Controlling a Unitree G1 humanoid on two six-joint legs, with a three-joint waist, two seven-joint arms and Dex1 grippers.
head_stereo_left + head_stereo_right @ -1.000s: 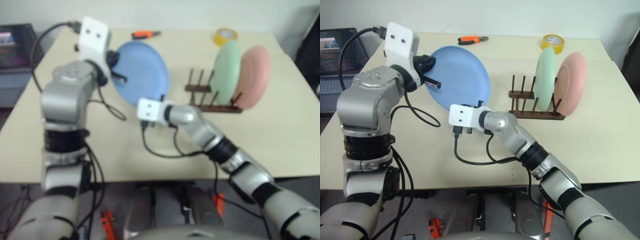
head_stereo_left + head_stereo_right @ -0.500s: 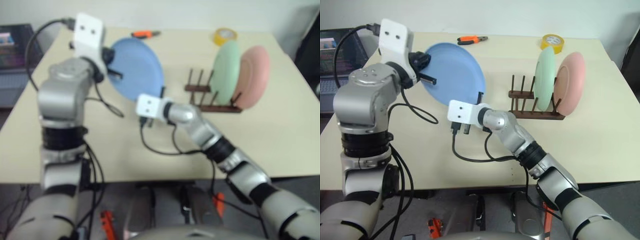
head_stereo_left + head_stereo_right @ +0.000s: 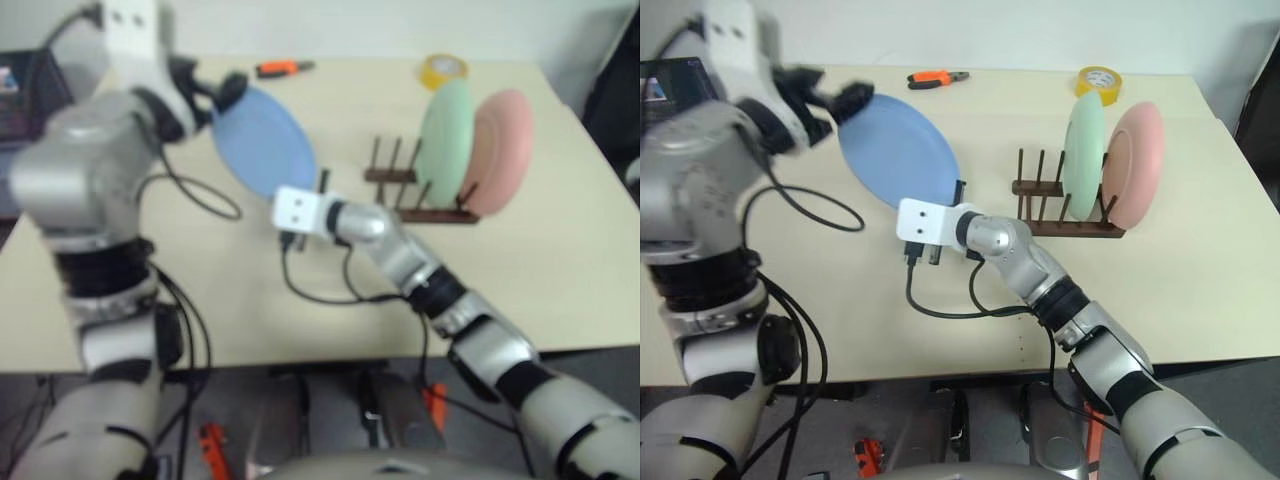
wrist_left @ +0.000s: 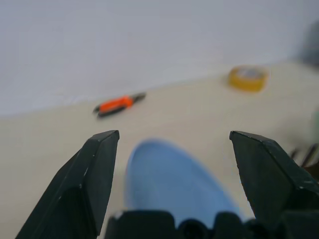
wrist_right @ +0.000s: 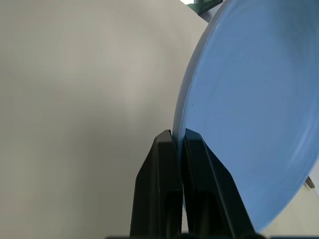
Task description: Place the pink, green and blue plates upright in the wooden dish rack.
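Head view: your right end effector pinches the blue plate by its rim, ready for the wooden dish rack.

Left wrist: your left end effector gapes, free of it.

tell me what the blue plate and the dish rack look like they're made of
Blue plate: probably plastic or melamine, though glazed ceramic can't be ruled out. It has a plain matte surface, even colour, no glare and a thin rim.
Dish rack: looks like wood with a dark brown stain, given its thin round upright pegs on straight rails and dull finish.
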